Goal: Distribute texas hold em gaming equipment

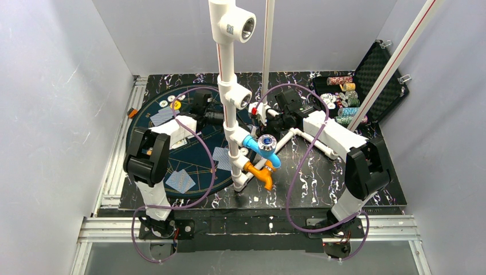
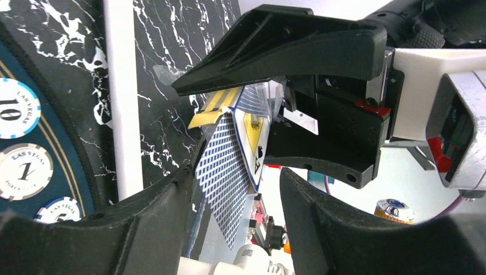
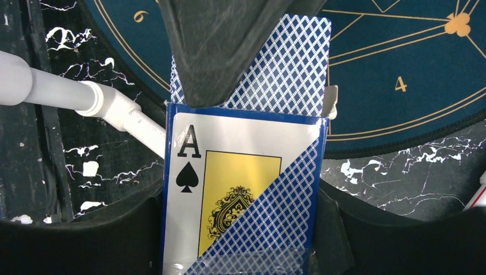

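My right gripper [image 3: 240, 229] is shut on a card box [image 3: 229, 183] printed with an ace of spades. It holds the box in the air near the white pipe stand. A blue-backed playing card [image 3: 286, 69] sticks out of the box's open end. My left gripper [image 2: 235, 195] is open, with that card [image 2: 226, 172] hanging between its fingers. One left finger [image 3: 218, 46] covers part of the card in the right wrist view. Poker chips [image 1: 172, 102] lie at the far edge of the round blue mat [image 1: 195, 163], and blue-backed cards [image 1: 180, 180] lie face down on it.
A white pipe stand [image 1: 229, 97] with blue and orange fittings rises between the arms. An open black case [image 1: 372, 74] at the back right holds several stacks of chips [image 1: 344, 100]. More cards [image 1: 222, 154] lie by the stand's foot. Grey walls enclose the table.
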